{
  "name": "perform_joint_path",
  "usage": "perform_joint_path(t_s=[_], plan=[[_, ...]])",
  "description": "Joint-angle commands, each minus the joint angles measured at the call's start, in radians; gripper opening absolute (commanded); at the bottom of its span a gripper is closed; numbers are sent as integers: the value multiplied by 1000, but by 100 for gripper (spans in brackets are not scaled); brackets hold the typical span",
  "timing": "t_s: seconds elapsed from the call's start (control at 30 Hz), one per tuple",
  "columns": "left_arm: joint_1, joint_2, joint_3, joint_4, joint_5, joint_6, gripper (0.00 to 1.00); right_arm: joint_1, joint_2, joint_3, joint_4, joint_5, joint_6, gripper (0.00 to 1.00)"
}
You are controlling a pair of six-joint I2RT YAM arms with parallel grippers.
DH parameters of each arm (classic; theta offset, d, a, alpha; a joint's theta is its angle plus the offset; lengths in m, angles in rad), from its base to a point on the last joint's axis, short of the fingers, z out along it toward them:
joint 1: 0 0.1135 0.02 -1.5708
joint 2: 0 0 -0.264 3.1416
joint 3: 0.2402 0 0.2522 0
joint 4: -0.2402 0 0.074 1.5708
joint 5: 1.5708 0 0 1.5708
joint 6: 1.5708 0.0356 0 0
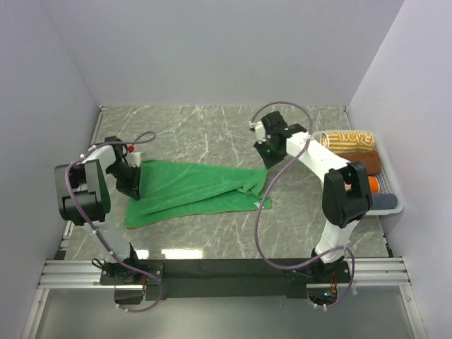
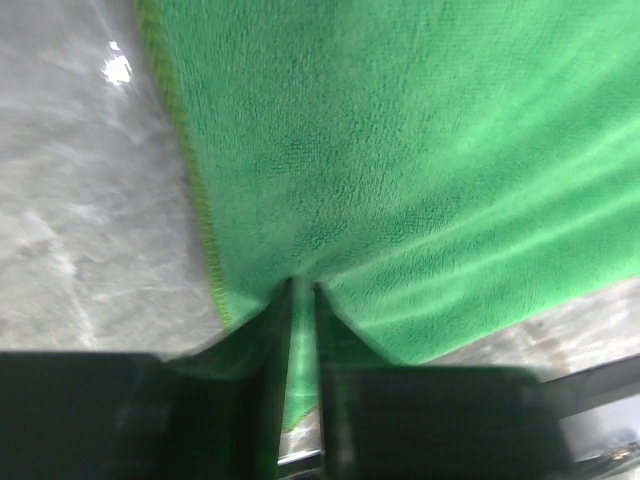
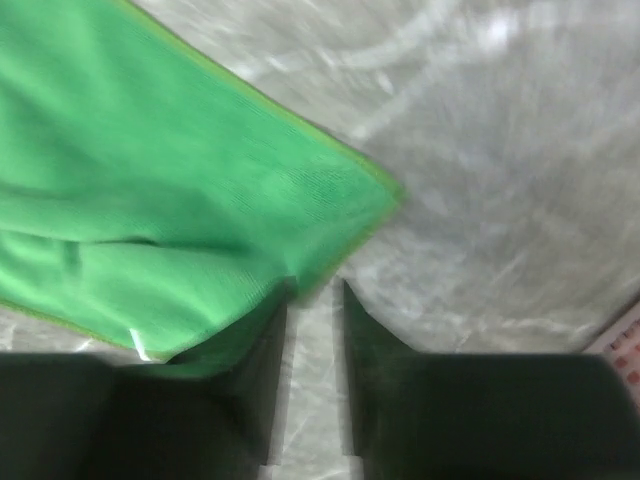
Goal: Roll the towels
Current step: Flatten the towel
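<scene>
A bright green towel (image 1: 198, 191) lies spread and loosely creased across the middle of the marble table. My left gripper (image 1: 133, 185) is at its left edge. In the left wrist view the jaws (image 2: 303, 290) are slightly open just over the green towel (image 2: 400, 150). My right gripper (image 1: 267, 161) hovers just past the towel's far right corner. In the right wrist view it (image 3: 315, 290) is open with bare table between the fingers. The towel's corner (image 3: 330, 190) lies by the left fingertip, and a small white tag (image 3: 140, 345) shows at its edge.
A white basket (image 1: 393, 185) at the right edge holds rolled towels: a yellow-striped one with orange lettering (image 1: 346, 140), a brown one (image 1: 371, 162) and a blue-grey one (image 1: 385, 203). Grey walls enclose the table on three sides.
</scene>
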Motion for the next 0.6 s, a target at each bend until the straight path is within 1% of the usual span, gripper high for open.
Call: perform_joint_path(t_s=[0.0,0.07,0.1,0.2,0.27,0.37,0.57], plan=[[49,-41,73,-1,152,85,24,-56,29,40,-99,-121,-2,40],[58,-75,99,-11,217,113,34,-74,23,51,-106,-123,-18,44],[57,-102,122,-5,244,116,39,-89,22,60,-109,-134,-25,49],[57,-101,179,25,257,105,45,-120,47,98,-127,-140,-32,51],[57,-72,243,30,255,96,45,-136,78,128,-146,-164,-24,51],[57,24,325,32,240,65,43,-160,147,183,-198,-194,20,47],[55,92,401,56,223,24,43,-171,222,161,-196,-132,129,36]])
